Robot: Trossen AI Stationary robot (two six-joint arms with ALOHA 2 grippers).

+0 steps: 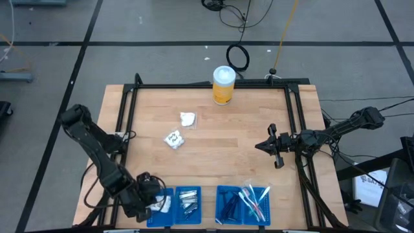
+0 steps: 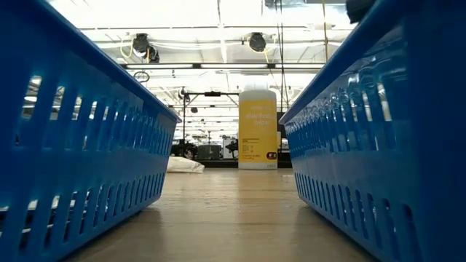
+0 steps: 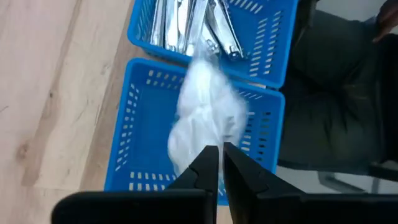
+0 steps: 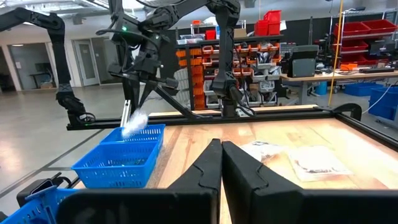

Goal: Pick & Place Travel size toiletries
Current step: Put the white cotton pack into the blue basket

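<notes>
White packet (image 3: 205,115) in left gripper (image 3: 221,163)

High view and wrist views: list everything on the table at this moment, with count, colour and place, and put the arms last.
White packets on the bare wood: two, white, one mid-table, one just nearer the front.
White packet in the grip: one, white, blurred, hanging over the far-left tray.
Yellow canister: one, yellow with white lid, upright at the back edge.
Blue trays: four, along the front edge; far-left tray under the gripped packet.
Silver tubes: several, in the second tray.
Dark blue sticks: several, in the third tray.
Clear-wrapped brushes: several, pale, in the fourth tray.
Left gripper: over the far-left tray, shut on the packet.
Right gripper: right of centre, above the table, shut, empty.
</notes>
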